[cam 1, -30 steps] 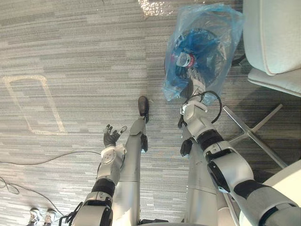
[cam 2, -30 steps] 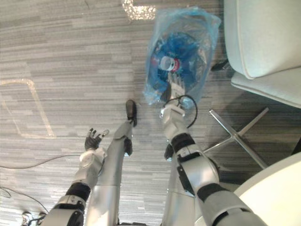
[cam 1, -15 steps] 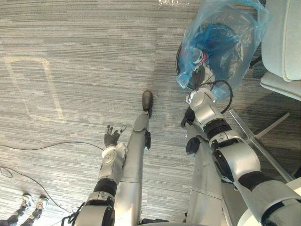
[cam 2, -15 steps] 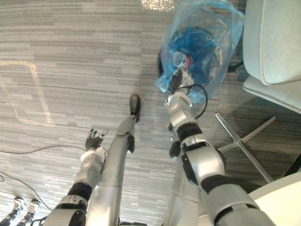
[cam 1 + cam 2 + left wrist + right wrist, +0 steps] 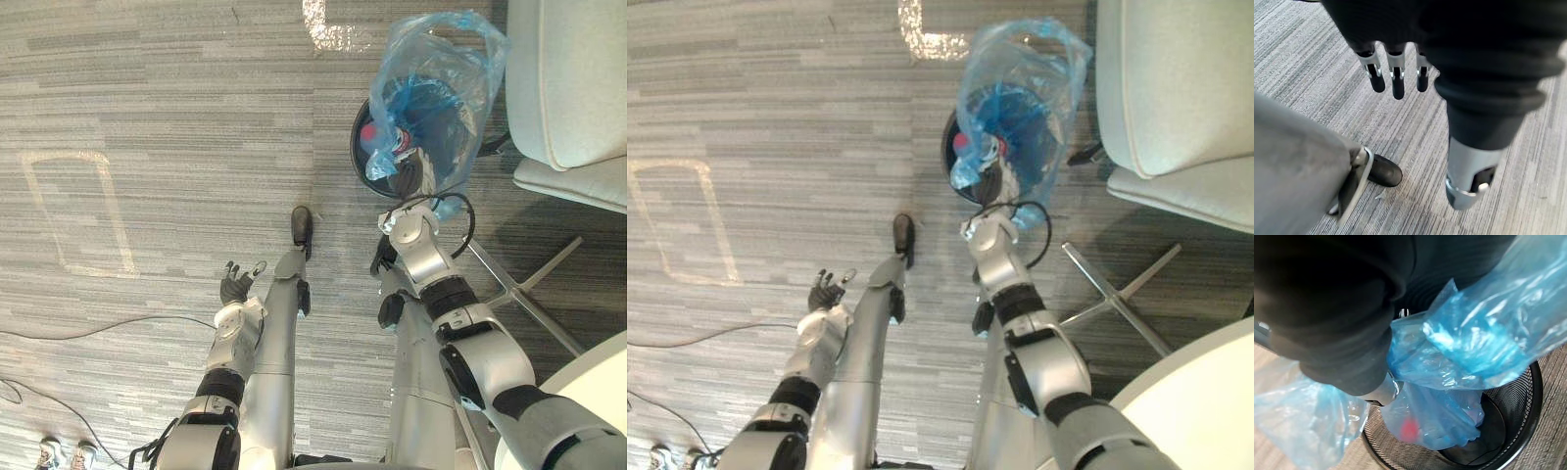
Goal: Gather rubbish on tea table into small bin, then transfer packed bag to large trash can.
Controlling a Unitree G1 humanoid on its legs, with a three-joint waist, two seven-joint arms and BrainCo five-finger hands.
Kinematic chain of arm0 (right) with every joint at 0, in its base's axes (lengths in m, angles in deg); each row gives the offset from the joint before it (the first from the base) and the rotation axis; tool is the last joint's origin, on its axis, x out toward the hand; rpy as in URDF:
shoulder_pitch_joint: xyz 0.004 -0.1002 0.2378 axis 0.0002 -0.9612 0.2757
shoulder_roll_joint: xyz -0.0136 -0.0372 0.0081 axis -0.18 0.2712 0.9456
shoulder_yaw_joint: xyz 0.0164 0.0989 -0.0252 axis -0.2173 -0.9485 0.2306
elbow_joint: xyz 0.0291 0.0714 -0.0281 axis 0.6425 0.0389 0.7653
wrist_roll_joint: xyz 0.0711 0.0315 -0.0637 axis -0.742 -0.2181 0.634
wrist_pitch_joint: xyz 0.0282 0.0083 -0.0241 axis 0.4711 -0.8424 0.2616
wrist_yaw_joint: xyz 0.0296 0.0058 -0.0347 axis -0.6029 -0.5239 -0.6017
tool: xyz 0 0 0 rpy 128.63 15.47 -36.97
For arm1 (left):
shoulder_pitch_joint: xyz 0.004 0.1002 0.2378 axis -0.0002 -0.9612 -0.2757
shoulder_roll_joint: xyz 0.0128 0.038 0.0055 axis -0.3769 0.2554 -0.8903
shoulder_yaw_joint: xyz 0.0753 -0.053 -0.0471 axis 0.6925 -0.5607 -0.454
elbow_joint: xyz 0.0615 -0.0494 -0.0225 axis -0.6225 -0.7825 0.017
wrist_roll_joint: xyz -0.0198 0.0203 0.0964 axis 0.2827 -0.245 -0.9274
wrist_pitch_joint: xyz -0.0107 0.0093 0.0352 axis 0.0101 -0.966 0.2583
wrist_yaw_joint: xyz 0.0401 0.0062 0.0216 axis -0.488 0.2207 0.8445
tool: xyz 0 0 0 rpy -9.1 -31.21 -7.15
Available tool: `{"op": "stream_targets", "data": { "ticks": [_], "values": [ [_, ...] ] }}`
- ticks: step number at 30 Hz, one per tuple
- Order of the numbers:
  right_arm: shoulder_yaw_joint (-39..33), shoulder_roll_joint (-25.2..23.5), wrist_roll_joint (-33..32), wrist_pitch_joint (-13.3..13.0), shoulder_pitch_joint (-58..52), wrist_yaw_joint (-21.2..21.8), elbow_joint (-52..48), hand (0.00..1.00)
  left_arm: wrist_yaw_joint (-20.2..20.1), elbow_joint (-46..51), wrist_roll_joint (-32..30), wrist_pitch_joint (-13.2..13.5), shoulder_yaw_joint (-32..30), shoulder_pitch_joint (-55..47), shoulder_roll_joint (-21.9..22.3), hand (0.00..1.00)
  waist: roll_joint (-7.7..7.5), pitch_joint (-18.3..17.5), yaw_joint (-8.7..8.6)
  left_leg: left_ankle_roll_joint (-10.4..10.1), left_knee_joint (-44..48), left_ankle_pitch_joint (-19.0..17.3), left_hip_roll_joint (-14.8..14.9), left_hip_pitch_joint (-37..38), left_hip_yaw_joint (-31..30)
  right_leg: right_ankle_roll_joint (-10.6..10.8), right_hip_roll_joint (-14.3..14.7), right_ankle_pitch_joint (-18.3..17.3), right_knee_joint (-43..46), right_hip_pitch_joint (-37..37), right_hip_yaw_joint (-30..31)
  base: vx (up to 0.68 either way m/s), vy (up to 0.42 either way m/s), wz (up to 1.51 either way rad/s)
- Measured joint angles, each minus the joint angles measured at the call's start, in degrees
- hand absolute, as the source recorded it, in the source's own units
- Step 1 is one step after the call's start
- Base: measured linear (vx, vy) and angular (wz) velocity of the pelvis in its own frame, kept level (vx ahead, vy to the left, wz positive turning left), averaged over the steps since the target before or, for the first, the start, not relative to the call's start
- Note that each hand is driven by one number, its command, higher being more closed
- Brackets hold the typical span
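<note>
Blue bag (image 5: pixel 436 78) – right robot hand (image 5: pixel 1382 392) clutches it | wrist view – mesh bin (image 5: pixel 1530 421) below

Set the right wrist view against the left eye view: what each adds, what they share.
Right wrist view: the bin's mesh wall, close up. Left eye view: the open left hand, a white chair beside the bin, a taped outline on the carpet. Shared: the blue bag at the right hand, over the black bin, something red inside the bag.

Arms reaching down and forward, left robot hand (image 5: pixel 233 288) fingers spread open, right robot hand (image 5: pixel 410 176) extended farther ahead
</note>
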Motion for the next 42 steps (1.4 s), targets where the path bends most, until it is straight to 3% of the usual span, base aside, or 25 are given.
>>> {"op": "stream_targets", "data": {
  "ticks": [12,25,27,28,34,37,38,40,42],
  "values": [
    [7.0,-2.7,-0.8,-2.6,-21.6,5.6,-12.7,1.0,-2.7,-2.6,-6.0,-3.6,0.2,-5.1,1.0,0.0,-1.04,-1.0,-2.48,0.0,-0.2,-3.8,2.1,18.3,1.8,0.8,2.3,-0.8,-4.6,19.0,1.1,0.01,-0.018,-0.11],
    [12.5,-3.8,-1.3,-5.3,-40.0,12.9,-27.9,1.0,-5.1,-5.7,-12.5,-6.2,4.3,-15.1,1.0,0.0,-2.85,-11.1,-5.27,-1.0,-9.1,-4.4,1.5,39.6,3.3,0.9,3.1,-1.4,-12.9,39.4,1.1,0.08,-0.029,0.0],
    [13.1,-3.7,-1.3,-5.5,-42.8,14.5,-29.4,1.0,-5.7,-7.3,-13.7,-6.8,5.2,-16.5,1.0,0.0,-3.01,-13.7,-5.36,-1.6,-12.2,-3.8,1.0,43.1,3.4,1.1,3.2,-0.7,-16.1,42.5,1.2,0.22,0.029,-0.14],
    [13.1,-3.4,-2.6,-6.7,-43.3,17.7,-28.7,1.0,-6.2,-12.0,-15.9,-6.9,5.2,-18.0,-0.1,0.0,-2.95,-16.5,-5.77,-1.9,-19.5,-1.7,-0.1,50.0,4.6,2.1,4.2,4.5,-27.3,51.1,3.0,0.3,0.069,-0.29],
    [13.8,-1.7,-3.1,-6.9,-42.8,19.5,-25.4,1.0,-6.2,-12.1,-16.2,-7.2,7.5,-18.1,-2.5,0.0,-3.09,-16.7,-6.41,-1.3,-23.5,0.3,-1.7,53.2,4.4,2.7,3.8,6.9,-31.5,54.3,3.9,0.04,0.015,-0.04],
    [14.8,0.6,-5.3,-7.2,-43.0,21.4,-27.7,1.0,-6.2,-5.0,-17.7,-8.0,11.1,-20.3,-4.2,0.0,-3.25,-17.6,-6.51,-1.5,-25.8,0.3,-2.2,58.0,5.3,3.0,3.5,7.1,-32.6,57.4,5.4,-0.04,0.034,-0.19],
    [14.8,2.2,-6.0,-7.7,-42.9,22.3,-29.5,1.0,-6.1,3.1,-18.8,-8.7,12.9,-20.6,-5.5,0.0,-3.53,-18.7,-6.49,-2.0,-26.3,-0.2,-2.3,58.0,5.4,3.3,3.2,6.8,-32.7,56.9,5.8,-0.06,0.033,-0.25],
    [14.6,3.2,-7.3,-8.5,-42.8,22.9,-31.2,1.0,-6.5,16.3,-21.1,-6.5,15.2,-22.9,-8.6,0.0,-3.86,-19.5,-6.76,-1.8,-26.7,0.0,-3.0,58.2,4.5,3.4,3.1,7.1,-32.7,57.0,6.4,-0.04,0.033,-0.23],
    [14.2,4.6,-7.9,-8.6,-42.8,23.2,-31.4,1.0,-8.8,17.7,-19.7,-4.9,15.2,-22.9,-8.9,0.0,-3.56,-20.1,-6.96,-1.5,-27.2,0.2,-3.3,58.9,4.6,3.7,2.9,7.3,-32.8,57.0,7.2,-0.02,0.03,-0.13]
  ]
}}
